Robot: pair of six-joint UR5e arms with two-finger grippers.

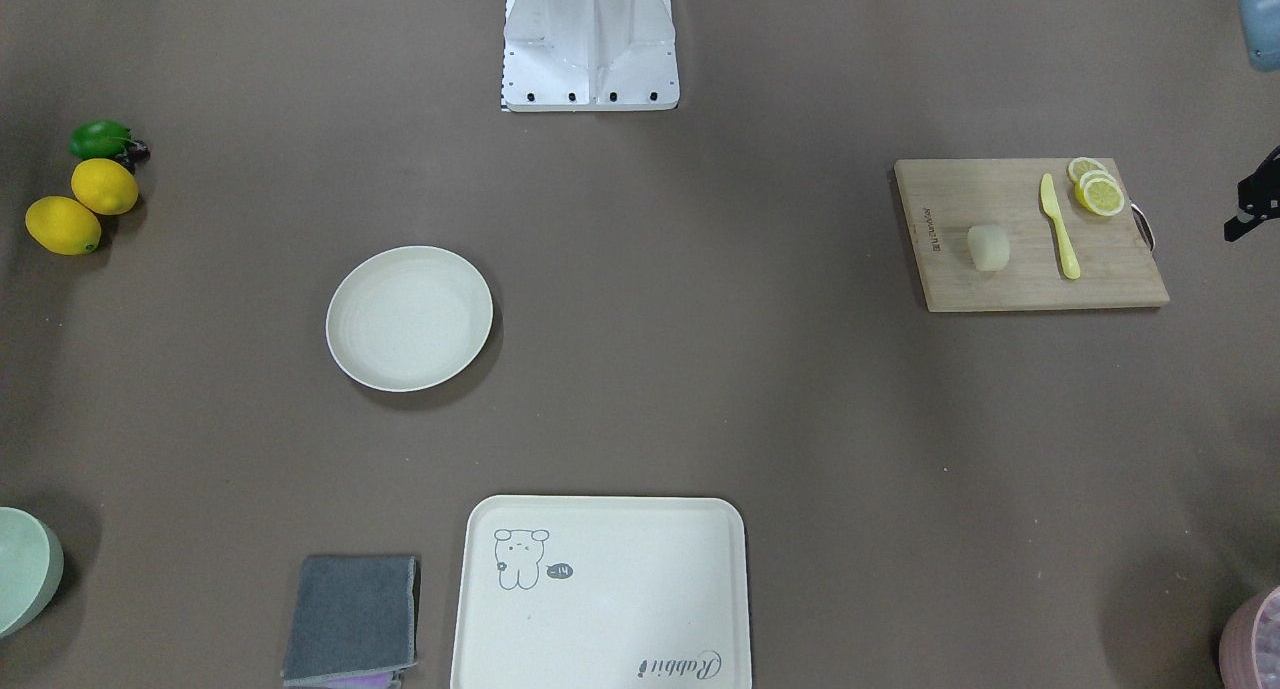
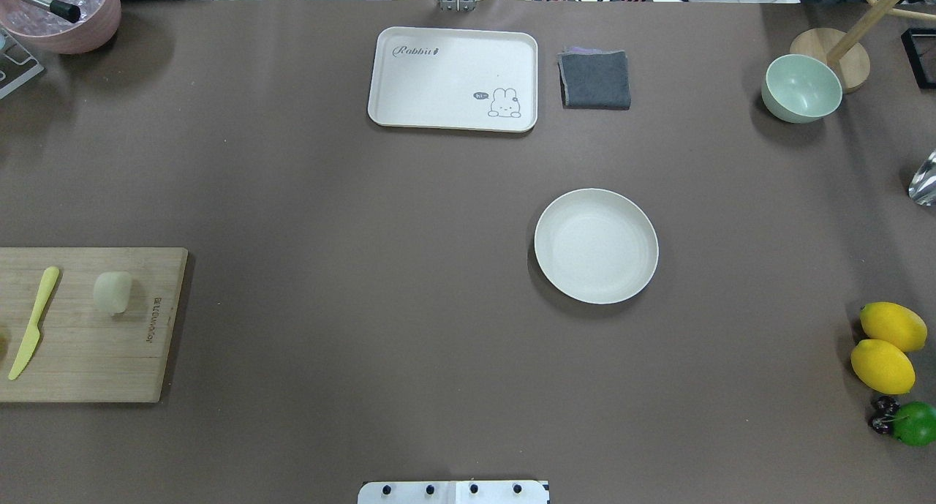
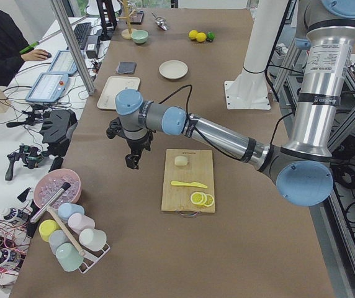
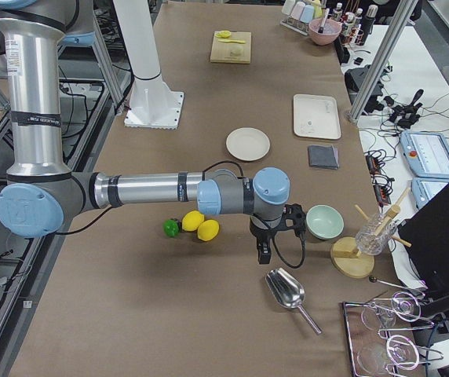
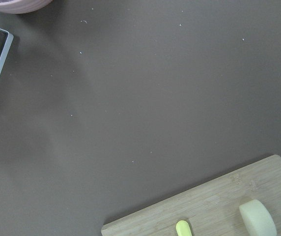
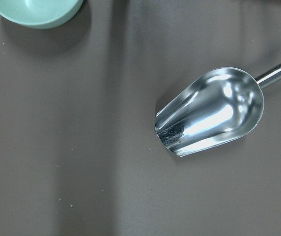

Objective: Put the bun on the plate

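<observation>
The bun [image 1: 988,246] [image 2: 112,292] [image 5: 257,219], a small pale lump, lies on a wooden cutting board [image 1: 1030,269] at the robot's left end of the table. The round cream plate [image 1: 409,318] [image 2: 596,246] stands bare mid-table, far from the bun. In the exterior left view my left gripper [image 3: 131,160] hangs above the table beside the board, apart from the bun [image 3: 180,161]. I cannot tell whether it is open or shut. My right gripper [image 4: 262,250] hangs near the lemons and green bowl, well past the plate [image 4: 248,144]. Its state cannot be told either.
A yellow knife [image 1: 1060,227] and lemon slices [image 1: 1098,189] share the board. A printed tray [image 2: 453,78], grey cloth [image 2: 595,80] and green bowl [image 2: 801,88] line the far edge. Two lemons [image 2: 883,347] and a metal scoop [image 6: 209,110] lie at the right end. A pink bowl [image 2: 66,10] stands far left.
</observation>
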